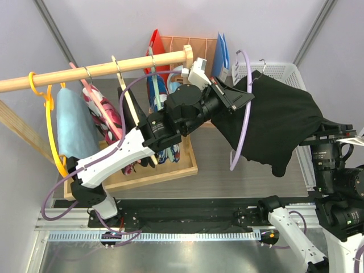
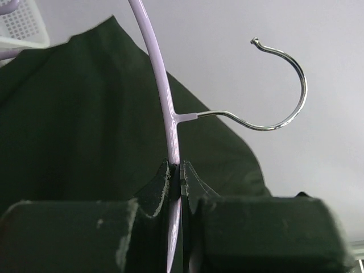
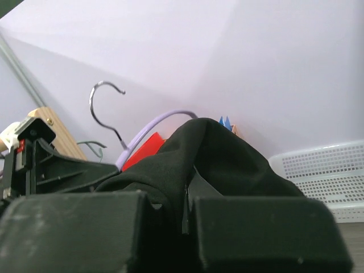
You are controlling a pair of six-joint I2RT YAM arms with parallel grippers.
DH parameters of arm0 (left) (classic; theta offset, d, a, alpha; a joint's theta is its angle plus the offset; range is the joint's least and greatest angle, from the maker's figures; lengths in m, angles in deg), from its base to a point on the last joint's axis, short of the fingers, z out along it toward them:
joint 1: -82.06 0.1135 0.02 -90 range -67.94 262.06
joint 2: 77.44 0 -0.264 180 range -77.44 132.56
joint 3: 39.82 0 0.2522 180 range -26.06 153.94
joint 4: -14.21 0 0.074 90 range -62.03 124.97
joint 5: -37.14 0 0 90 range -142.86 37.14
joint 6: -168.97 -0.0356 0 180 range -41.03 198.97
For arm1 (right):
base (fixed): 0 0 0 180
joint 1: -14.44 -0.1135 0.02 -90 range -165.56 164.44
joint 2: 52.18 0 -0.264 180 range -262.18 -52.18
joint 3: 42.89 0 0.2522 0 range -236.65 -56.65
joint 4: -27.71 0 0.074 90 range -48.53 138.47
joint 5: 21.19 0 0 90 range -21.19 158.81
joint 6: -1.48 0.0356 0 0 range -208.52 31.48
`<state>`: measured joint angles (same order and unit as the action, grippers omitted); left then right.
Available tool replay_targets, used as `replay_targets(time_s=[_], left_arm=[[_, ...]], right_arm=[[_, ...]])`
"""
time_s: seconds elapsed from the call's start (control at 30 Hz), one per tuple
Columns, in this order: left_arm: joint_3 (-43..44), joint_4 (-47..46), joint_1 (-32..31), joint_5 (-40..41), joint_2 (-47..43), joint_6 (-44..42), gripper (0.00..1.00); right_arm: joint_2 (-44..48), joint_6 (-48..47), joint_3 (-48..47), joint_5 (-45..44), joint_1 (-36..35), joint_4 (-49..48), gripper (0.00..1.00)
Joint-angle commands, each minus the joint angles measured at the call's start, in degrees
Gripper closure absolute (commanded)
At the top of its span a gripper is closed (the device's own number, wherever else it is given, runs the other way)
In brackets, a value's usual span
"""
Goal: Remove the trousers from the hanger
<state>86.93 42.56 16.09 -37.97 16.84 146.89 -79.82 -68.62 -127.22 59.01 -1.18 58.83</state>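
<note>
Black trousers [image 1: 278, 122]: biggest thing in shot, a dark bundle up in the air just past the right end of the wooden rail [image 1: 96, 71]. Bunched against a lilac hanger [image 1: 245, 108], can't tell how much is actually draped over it. Nothing of either touching the rail.

White basket [image 1: 284, 71]: further out past that same rail end, partly hidden behind the black cloth.

Wooden tray [image 1: 187, 165]: down underneath the rail.

Light-blue cloth [image 1: 71, 122] and pink floral garment [image 1: 105, 114]: hanging off the rail's left half, side by side.

Printed blue trousers [image 1: 154, 91]: hanging under the rail near its right end, white and red streaks showing.

Left gripper [image 2: 181, 182]: squeezed tight on the lilac wire, just below where the metal hook [image 2: 278, 85] joins it.

Right gripper [image 3: 186, 213]: farthest out from the rail, clamped together with a fold of the black cloth pinched in between.
</note>
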Motion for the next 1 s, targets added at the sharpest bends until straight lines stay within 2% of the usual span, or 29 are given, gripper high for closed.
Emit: replay_targets(time_s=[0.0, 0.27, 0.43, 0.7, 0.93, 0.97], left_arm=[[-1.5, -2.5, 1.1, -0.5, -4.4, -1.8, 1.0], [-7.7, -2.1, 1.7, -2.5, -7.4, -2.8, 1.0], [-11.9, -1.8, 2.1, -5.7, -9.8, -3.6, 1.0], [-18.2, -2.6, 2.1, -14.8, -16.6, -2.4, 1.0], [-20.7, -2.8, 2.1, -29.4, -23.7, -1.0, 1.0], [-20.8, -3.1, 2.1, -33.7, -24.2, 0.3, 1.0]], right_arm=[[-2.9, 0.4, -5.9, -4.7, 0.3, -4.8, 0.99], [-8.8, -1.7, -17.6, -7.7, 0.2, -1.7, 0.99], [-13.6, -3.2, -25.8, -9.6, 0.2, 4.1, 0.99], [-14.9, -6.2, -21.6, -18.1, 0.1, 6.6, 0.99], [-16.6, -9.9, -15.5, -26.0, 0.2, 7.6, 0.99], [-17.2, -10.4, -15.1, -27.0, 0.2, 7.9, 0.99]])
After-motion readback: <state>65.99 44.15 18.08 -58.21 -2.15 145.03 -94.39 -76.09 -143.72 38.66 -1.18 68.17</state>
